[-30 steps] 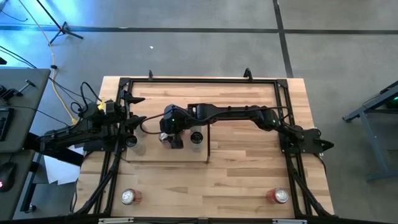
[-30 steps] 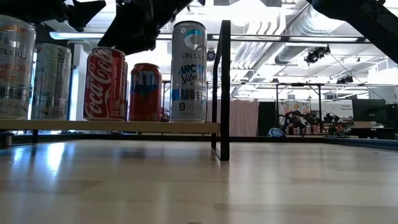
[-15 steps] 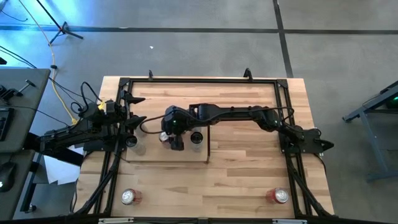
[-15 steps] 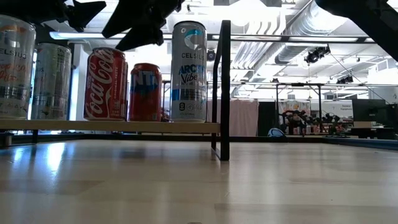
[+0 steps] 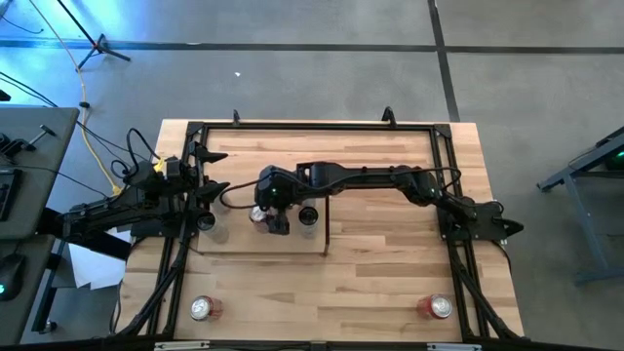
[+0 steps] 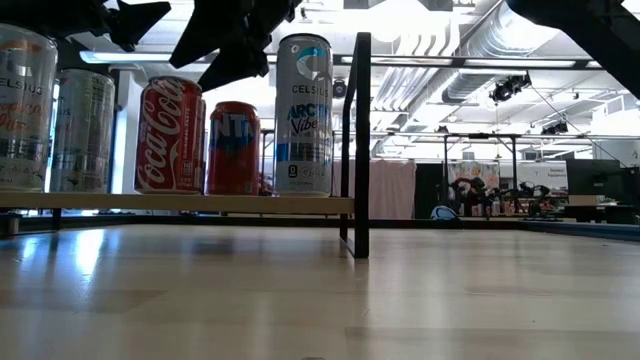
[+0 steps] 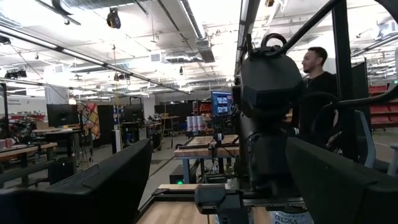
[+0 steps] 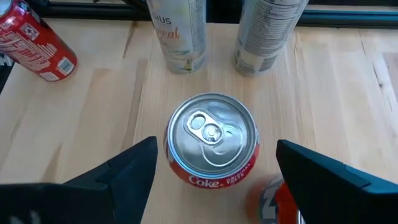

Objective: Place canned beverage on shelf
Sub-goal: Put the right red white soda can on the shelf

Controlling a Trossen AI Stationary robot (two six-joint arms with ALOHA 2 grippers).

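Observation:
A red Coke can [image 8: 213,140] stands upright on its base on the pale-wood shelf [image 5: 292,242], between other cans. My right gripper [image 8: 216,148] hovers open above it, one finger on each side and clear of the can. In the low view the right gripper [image 6: 230,50] hangs above the Coke can [image 6: 170,135]. A tall Celsius can [image 6: 304,115] stands beside the shelf's dark upright strip [image 6: 362,140], with a shorter red can [image 6: 233,148] to its left. My left gripper [image 5: 210,190] waits open at the shelf's left end.
Two tall cans [image 8: 177,34] [image 8: 267,31] stand on the shelf past the Coke can. They stand at the shelf's left end. Two cans [image 5: 202,309] [image 5: 439,307] stand near the table's near edge. A person [image 7: 317,74] stands beyond the table.
My right gripper's fingers have tipped up off the Coke can's top and now hang clear above it. The can stays upright on the shelf.

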